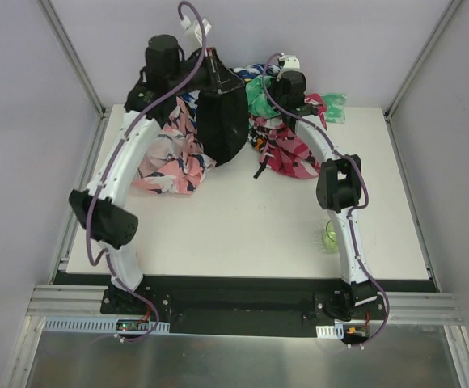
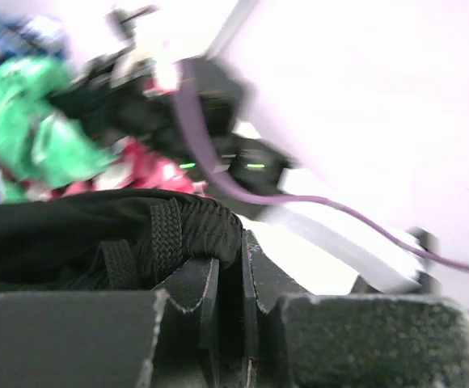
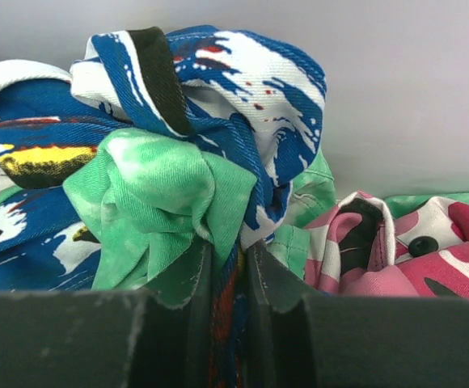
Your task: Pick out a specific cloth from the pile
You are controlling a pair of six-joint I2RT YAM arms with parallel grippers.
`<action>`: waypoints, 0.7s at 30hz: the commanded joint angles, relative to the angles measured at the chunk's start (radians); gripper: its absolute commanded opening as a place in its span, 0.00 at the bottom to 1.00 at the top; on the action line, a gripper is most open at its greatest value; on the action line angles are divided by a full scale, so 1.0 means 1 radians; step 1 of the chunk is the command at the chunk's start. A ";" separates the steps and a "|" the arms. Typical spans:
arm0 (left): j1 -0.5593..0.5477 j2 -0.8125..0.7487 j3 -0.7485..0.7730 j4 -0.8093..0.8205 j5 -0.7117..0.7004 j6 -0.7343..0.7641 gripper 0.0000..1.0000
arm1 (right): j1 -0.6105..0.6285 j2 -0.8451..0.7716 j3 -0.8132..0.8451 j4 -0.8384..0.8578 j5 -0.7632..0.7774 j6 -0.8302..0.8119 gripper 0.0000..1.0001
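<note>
The cloth (image 1: pixel 222 121) is plain black and hangs in a long fold from my left gripper (image 1: pixel 209 61), raised over the back of the table. In the left wrist view the jaws of that gripper (image 2: pixel 231 271) are shut on its corded hem (image 2: pixel 170 234). The pile (image 1: pixel 283 145) of pink, magenta, green and blue patterned fabrics lies behind and beside it. My right gripper (image 1: pixel 288 90) is at the pile's top. In the right wrist view this gripper (image 3: pixel 229 271) is shut on a bunch of blue patterned fabric (image 3: pixel 251 89) and green fabric (image 3: pixel 158 194).
A pink-white-black patterned cloth (image 1: pixel 174 158) lies left of the hanging black one, under my left arm. A small green round object (image 1: pixel 331 233) sits on the white table (image 1: pixel 242 226) by my right arm. Grey walls and metal frame posts close in the back and sides.
</note>
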 commanded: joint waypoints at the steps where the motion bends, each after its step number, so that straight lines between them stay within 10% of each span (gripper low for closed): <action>1: -0.048 -0.212 0.064 0.069 0.267 0.078 0.00 | -0.049 0.055 0.004 -0.113 0.103 -0.022 0.01; 10: -0.223 -0.568 -0.221 0.070 0.044 0.238 0.00 | -0.040 -0.089 -0.088 -0.171 -0.048 -0.095 0.07; 21: -0.271 -0.686 -0.401 0.072 -0.122 0.178 0.00 | -0.032 -0.461 -0.279 -0.372 -0.132 -0.187 0.73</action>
